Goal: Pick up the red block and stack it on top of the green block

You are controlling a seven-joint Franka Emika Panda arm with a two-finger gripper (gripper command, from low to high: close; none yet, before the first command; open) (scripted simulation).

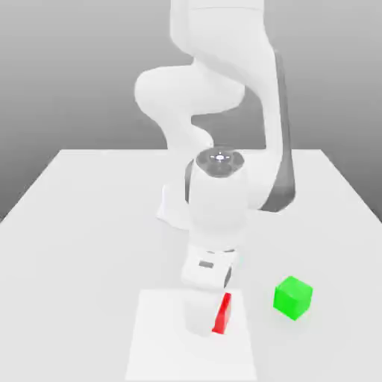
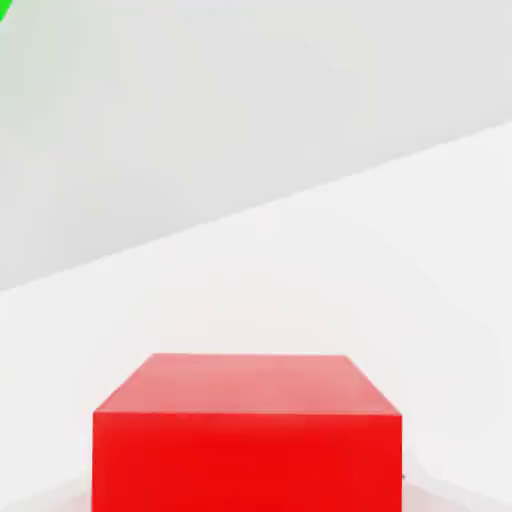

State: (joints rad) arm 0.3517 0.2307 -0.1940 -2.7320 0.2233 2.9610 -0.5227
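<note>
Red, matte-faced cube [image 2: 247,462] in the grip, folks: the white two-finger gripper [image 1: 211,317] is closed on it, low over the pale square mat [image 1: 155,351]! The bright green matte cube [image 1: 292,298] waits off the mat, towards the exterior view's right. The danger? An uneven pinch could let red twist on the lift, or a low carry could clip green. Brands, labels, writing: none I can read.

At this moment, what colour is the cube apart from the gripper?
Bright green, clearest in the exterior view.
</note>
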